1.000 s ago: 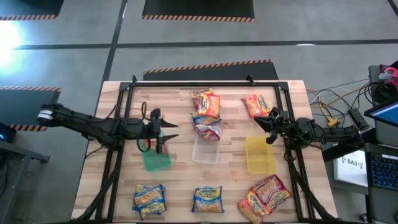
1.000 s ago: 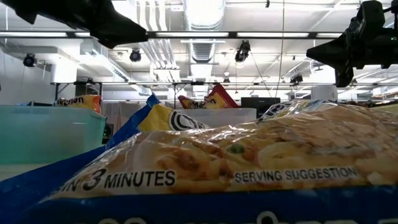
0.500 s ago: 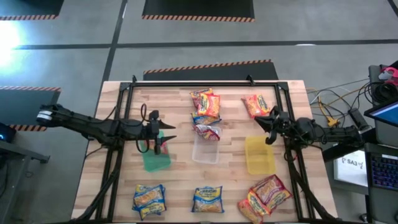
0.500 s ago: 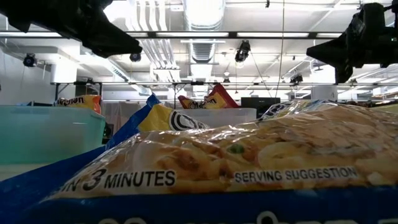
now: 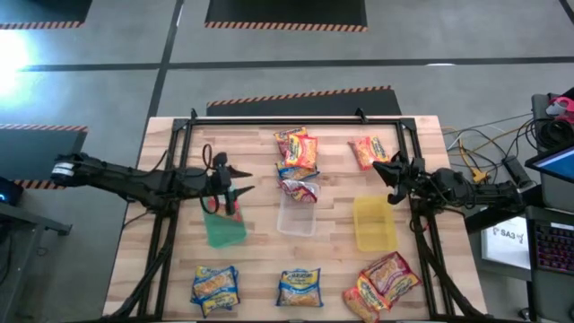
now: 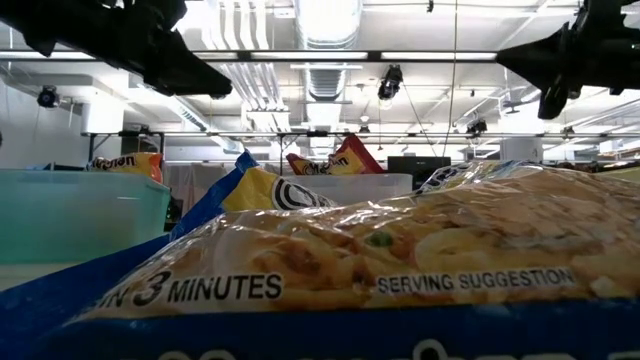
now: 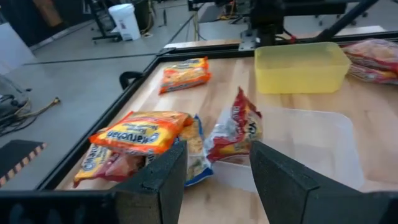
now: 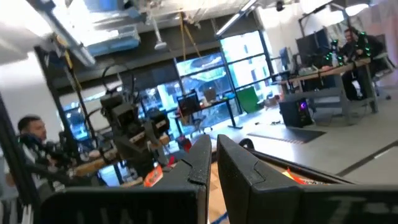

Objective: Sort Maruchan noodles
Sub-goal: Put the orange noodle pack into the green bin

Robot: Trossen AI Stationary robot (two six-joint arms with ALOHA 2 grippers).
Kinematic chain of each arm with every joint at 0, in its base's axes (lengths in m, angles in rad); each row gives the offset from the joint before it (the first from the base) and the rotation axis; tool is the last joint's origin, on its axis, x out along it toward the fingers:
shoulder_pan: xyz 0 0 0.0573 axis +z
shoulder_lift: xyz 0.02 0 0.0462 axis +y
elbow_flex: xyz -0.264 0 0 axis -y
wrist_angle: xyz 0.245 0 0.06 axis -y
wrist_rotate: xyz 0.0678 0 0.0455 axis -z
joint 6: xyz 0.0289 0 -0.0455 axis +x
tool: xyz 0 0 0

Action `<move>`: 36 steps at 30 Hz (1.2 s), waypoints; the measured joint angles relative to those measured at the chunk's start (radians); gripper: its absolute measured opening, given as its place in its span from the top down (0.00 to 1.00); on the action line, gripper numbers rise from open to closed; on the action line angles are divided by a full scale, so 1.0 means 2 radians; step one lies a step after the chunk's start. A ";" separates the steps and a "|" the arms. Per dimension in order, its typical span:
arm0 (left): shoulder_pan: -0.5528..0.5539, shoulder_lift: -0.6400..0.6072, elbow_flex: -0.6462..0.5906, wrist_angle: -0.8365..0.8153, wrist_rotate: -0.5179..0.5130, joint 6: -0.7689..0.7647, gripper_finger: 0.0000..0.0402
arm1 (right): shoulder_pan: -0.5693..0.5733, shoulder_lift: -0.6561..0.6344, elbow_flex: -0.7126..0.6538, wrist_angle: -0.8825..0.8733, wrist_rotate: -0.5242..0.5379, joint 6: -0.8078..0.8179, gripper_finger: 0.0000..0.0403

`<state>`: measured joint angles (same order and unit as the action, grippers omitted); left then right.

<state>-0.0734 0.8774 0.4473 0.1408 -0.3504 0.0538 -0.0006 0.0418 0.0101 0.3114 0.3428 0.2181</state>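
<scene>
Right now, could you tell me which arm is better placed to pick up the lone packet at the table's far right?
The right gripper: it hovers next to that packet, while the left gripper is above the green bin.

bins [image 5: 297, 215] mid-table in a row | noodle packets [image 5: 297, 151] behind | more packets [image 5: 300, 288] along front edge

High cam straight down over the whole desk [image 5: 260, 269]. Low cam at desk level, jammed against a noodle packet [image 6: 400, 270]. Left wrist cam shares the clear bin [image 7: 311, 140] with high view.
</scene>
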 joint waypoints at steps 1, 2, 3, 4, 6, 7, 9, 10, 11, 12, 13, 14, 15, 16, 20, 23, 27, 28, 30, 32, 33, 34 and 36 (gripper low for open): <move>0.006 0.000 0.000 0.000 0.000 0.000 0.61 | 0.000 0.000 0.000 -0.001 0.000 0.001 0.96; 0.010 0.001 0.000 0.000 0.000 0.002 0.61 | 0.000 0.001 0.000 0.000 -0.001 0.001 0.96; 0.015 0.001 0.000 0.000 0.000 0.005 0.61 | 0.000 0.002 0.000 0.001 -0.004 -0.004 0.96; 0.019 0.001 0.000 0.000 0.000 0.008 0.61 | 0.000 0.003 0.000 0.000 -0.005 -0.015 0.96; 0.027 0.001 0.000 0.001 0.000 0.015 0.61 | 0.000 0.004 0.000 0.001 0.005 -0.043 0.96; 0.030 0.001 0.000 0.001 0.000 0.017 0.61 | -0.001 0.004 0.000 0.004 0.018 -0.056 0.96; 0.038 0.001 0.000 0.001 0.000 0.019 0.61 | -0.001 0.003 0.000 0.005 0.042 -0.058 0.96; 0.041 0.001 0.000 0.001 0.000 0.020 0.61 | -0.001 0.004 0.000 0.004 0.043 -0.054 0.96; 0.044 0.001 0.000 0.001 0.000 0.021 0.61 | -0.001 0.006 0.000 0.005 0.039 -0.052 0.96; 0.047 0.001 0.000 0.001 0.000 0.022 0.61 | -0.001 0.007 0.000 0.004 0.031 -0.046 0.96; 0.049 0.001 0.000 0.001 0.000 0.025 0.61 | -0.001 0.009 0.000 0.004 0.020 -0.039 0.96; 0.052 0.001 0.000 0.001 0.000 0.027 0.61 | -0.001 0.011 0.000 0.005 0.009 -0.030 0.96; 0.055 0.001 0.000 0.001 0.000 0.029 0.61 | -0.001 0.013 0.000 0.005 0.000 -0.021 0.96; 0.057 0.001 0.000 0.001 0.000 0.031 0.61 | -0.001 0.016 0.000 0.005 -0.005 -0.007 0.96; 0.064 0.000 0.000 0.001 0.000 0.034 0.61 | -0.001 0.026 0.000 0.007 -0.005 0.027 0.96; 0.072 -0.002 0.000 0.001 -0.003 0.035 0.61 | -0.001 0.033 0.000 0.011 0.002 0.041 0.96; 0.081 -0.006 0.000 0.001 -0.004 0.035 0.61 | -0.001 0.036 0.000 0.037 0.022 0.032 0.96; 0.082 -0.006 0.000 0.001 -0.004 0.035 0.61 | -0.001 0.036 0.000 0.044 0.022 0.028 0.96; 0.083 -0.006 0.000 0.001 -0.004 0.035 0.61 | -0.001 0.036 0.000 0.047 0.022 0.027 0.96; 0.084 -0.006 0.000 -0.001 -0.004 0.034 0.61 | -0.001 0.037 0.000 0.044 0.022 0.024 0.96; 0.084 -0.006 0.000 -0.002 -0.004 0.034 0.61 | -0.001 0.040 0.000 0.045 0.022 0.023 0.96; 0.084 -0.006 0.000 -0.004 -0.004 0.034 0.61 | -0.001 0.043 0.000 0.044 0.022 0.024 0.96; 0.084 -0.006 0.000 -0.005 -0.004 0.034 0.61 | -0.001 0.050 0.000 0.046 0.024 0.042 0.96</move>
<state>0.0940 0.8646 0.4469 0.1309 -0.3594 0.1226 -0.0029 0.1415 0.0102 0.4034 0.3913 0.3021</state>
